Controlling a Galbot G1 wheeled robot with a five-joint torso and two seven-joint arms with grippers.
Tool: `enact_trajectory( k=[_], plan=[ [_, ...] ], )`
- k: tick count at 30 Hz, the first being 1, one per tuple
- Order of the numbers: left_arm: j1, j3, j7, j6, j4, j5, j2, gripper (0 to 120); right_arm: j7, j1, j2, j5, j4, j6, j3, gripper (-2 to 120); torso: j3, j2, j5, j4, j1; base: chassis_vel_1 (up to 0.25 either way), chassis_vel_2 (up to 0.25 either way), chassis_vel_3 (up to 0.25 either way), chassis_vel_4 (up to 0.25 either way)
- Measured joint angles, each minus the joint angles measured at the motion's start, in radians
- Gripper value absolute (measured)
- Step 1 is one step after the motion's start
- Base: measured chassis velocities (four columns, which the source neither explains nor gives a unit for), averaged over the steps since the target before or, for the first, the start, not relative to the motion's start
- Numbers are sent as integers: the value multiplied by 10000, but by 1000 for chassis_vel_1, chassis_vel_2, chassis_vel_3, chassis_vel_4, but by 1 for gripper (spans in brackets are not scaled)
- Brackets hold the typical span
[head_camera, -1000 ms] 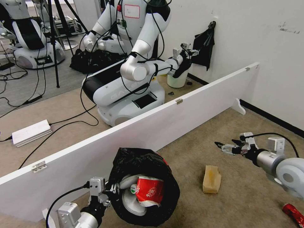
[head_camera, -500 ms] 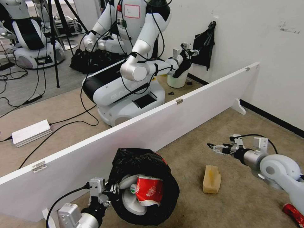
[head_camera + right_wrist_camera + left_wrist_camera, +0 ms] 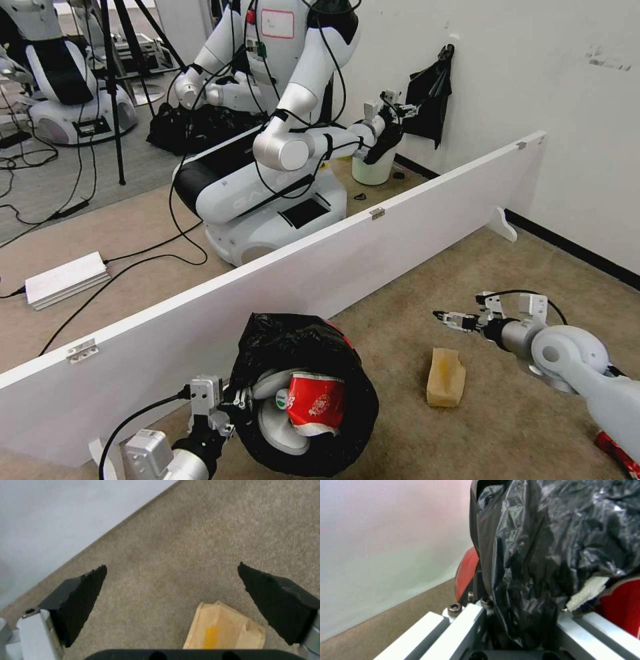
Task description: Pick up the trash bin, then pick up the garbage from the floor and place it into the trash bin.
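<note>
A long white board (image 3: pixel 373 260) stands across the tan carpet (image 3: pixel 520 413), and just in front of it the trash bin (image 3: pixel 303 393) (red body, crinkly black bag) is held upright with a red-and-white paper cup (image 3: pixel 315 402) in its mouth. The left gripper (image 3: pixel 230 400) is clamped on the bin's bag-covered rim near the carpet's front edge. The right gripper (image 3: pixel 448 319) hangs above the carpet with its fingers (image 3: pixel 80 597) wide apart, the tan paper bag (image 3: pixel 446 377) lying just below them, and a red can (image 3: pixel 617 448) sits at the carpet's front right corner.
</note>
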Motion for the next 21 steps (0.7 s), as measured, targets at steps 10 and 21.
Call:
enact_trajectory(
  k=[10,21],
  plan=[
    [-52,-235,90,-133,80,-155,30,0,526,1273,144,602,-785,-383,-1515,100,0,0,-1,-2,0,0,0,0,0],
    [-100,-513,227,-256,195,-415,94,0,749,3554,-81,1329,-1594,-794,-4035,100,1,0,-1,2,0,0,0,0,0]
  ],
)
